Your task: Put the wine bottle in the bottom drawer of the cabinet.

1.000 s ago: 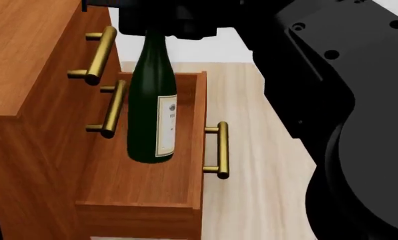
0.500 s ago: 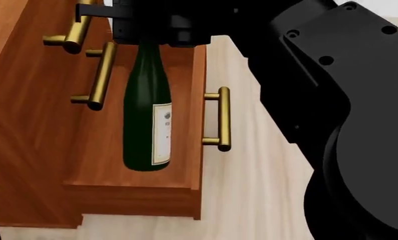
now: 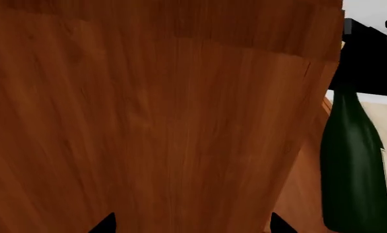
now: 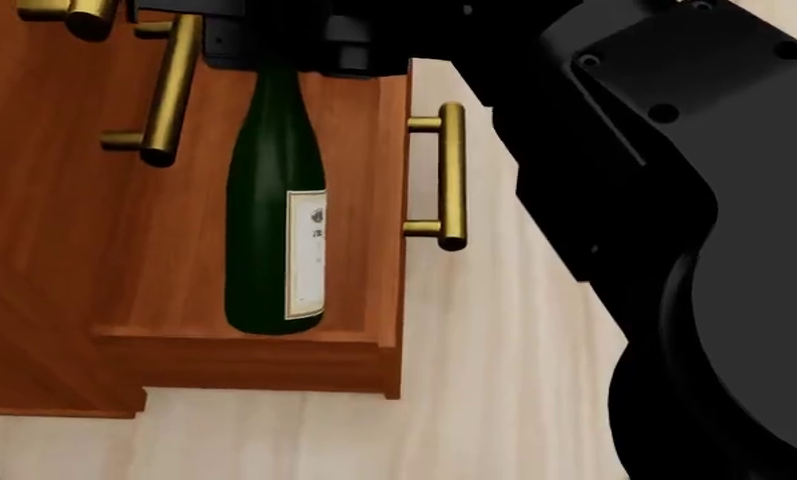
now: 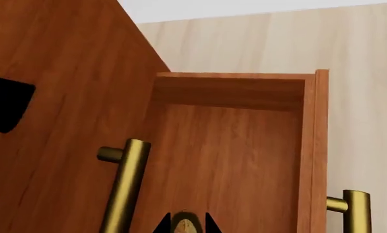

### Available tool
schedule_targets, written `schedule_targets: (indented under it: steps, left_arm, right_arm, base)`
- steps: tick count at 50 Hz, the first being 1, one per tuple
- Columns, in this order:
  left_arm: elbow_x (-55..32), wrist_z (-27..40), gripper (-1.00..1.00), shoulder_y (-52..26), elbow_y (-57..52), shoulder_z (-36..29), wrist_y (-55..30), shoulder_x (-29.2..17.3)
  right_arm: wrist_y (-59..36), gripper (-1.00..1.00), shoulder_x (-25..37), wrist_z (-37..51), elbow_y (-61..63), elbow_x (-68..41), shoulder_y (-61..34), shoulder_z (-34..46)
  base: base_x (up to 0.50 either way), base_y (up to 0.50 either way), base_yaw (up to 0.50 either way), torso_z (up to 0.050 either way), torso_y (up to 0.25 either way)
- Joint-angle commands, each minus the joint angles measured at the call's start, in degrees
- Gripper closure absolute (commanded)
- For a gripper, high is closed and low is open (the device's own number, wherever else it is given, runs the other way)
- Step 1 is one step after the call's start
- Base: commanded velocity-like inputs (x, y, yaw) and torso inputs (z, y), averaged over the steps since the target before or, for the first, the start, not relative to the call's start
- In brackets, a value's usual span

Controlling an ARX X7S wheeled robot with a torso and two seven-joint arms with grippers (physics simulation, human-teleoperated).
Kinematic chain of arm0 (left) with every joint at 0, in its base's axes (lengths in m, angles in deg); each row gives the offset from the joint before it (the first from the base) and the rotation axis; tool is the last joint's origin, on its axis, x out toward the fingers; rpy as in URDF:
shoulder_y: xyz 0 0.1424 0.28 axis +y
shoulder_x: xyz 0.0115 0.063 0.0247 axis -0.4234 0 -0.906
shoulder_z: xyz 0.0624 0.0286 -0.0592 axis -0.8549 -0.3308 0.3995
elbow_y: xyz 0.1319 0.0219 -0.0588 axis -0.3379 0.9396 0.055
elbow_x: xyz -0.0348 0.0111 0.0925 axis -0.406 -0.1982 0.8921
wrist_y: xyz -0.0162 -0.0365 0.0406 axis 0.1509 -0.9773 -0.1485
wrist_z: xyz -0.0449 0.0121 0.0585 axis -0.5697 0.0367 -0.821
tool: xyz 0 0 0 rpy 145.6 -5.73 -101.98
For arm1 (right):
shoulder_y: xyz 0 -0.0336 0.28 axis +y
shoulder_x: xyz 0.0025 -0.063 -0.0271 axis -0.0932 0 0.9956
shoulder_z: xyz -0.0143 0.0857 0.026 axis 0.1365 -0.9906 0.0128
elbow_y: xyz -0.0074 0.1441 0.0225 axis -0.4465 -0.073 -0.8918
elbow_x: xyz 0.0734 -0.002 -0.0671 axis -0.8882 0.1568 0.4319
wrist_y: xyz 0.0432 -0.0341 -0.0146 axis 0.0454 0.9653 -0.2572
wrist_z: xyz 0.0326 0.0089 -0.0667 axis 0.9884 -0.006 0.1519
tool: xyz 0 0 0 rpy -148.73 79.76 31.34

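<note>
- Over the open bottom drawer (image 4: 371,200) my right tool (image 5: 185,224) hangs, pinching the cork top of the wine bottle (image 4: 271,220); in the right wrist view the tan cork sits between its two dark tips.
- From the head view the bottle stands upright inside that drawer, its white label (image 4: 305,255) turned toward the drawer's front panel, its base low against the drawer floor near the side wall closest to me; whether it touches the floor I cannot tell.
- That drawer is pulled out from the cabinet (image 4: 51,250), and its brass handle (image 4: 449,175) sticks out from the front panel over the pale wooden floor (image 4: 505,400).
- Above the drawer, the handle of the middle drawer (image 4: 169,90) lies just beside the bottle's shoulder, on the cabinet side.
- My left tool (image 3: 188,225) faces the cabinet's plain wooden side, and only two dark tips show at the edge of its wrist view, set well apart with nothing between them.
- Beyond the cabinet's edge in that same view, the bottle's green body shows, with my right arm (image 3: 368,58) dark above it.
</note>
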State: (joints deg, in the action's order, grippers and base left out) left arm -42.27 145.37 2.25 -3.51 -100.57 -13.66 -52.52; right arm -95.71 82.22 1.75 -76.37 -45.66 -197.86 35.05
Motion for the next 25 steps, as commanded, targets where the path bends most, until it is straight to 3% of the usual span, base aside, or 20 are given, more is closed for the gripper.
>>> schedule_targets:
  steps: [1,25]
  left_arm:
    - [-0.07,-0.10,-1.00,0.09,-0.15,0.28,0.03,-0.29]
    - [0.43,-0.49,-1.00,1.19,0.42,0.52,0.89,-0.49]
  right_arm:
    - [-0.40,1.00,-0.09,0.04,1.69,-1.04,0.42,0.41]
    - [-0.80,1.00,-0.09,0.70,2.25,1.15,1.56,0.33]
  base:
    - [0.00,0.00,0.00,0.000,-0.168]
    - [0.00,0.00,0.00,0.000,-0.147]
